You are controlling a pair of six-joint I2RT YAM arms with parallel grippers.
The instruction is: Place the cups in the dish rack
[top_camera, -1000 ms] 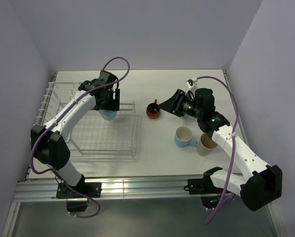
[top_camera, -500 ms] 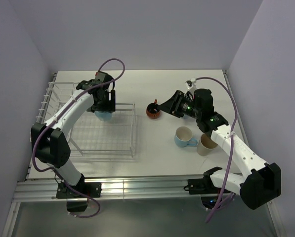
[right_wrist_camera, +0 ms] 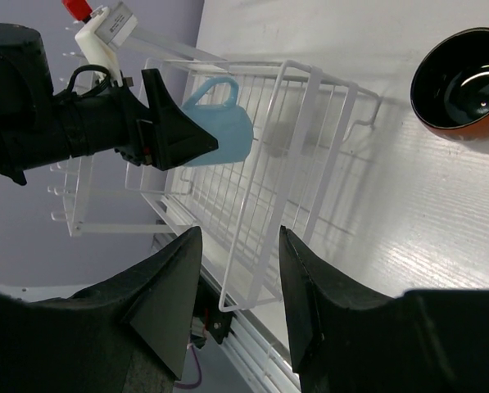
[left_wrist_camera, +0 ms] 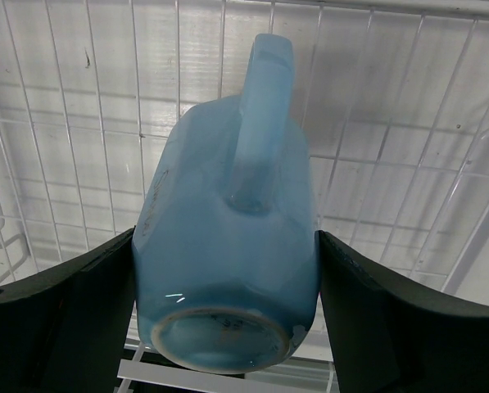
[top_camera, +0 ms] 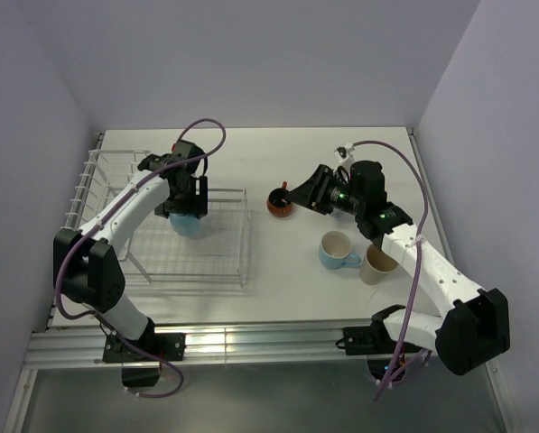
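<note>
My left gripper is shut on a light blue cup, one dark finger on each side of its body, base toward the camera and handle pointing away. In the top view this cup hangs low inside the white wire dish rack, under the left gripper. My right gripper stands open with nothing between its fingers, just right of a red-orange cup with a dark inside. The right wrist view has that red-orange cup at its upper right and the dish rack beyond the right gripper.
Another light blue cup and a cream cup stand side by side on the white table, below the right forearm. The rack's raised end with prongs is at the far left, close to the left wall.
My left gripper has carried the blue cup a little left and lower into the rack. The right gripper has stayed nearly still beside the red-orange cup.
</note>
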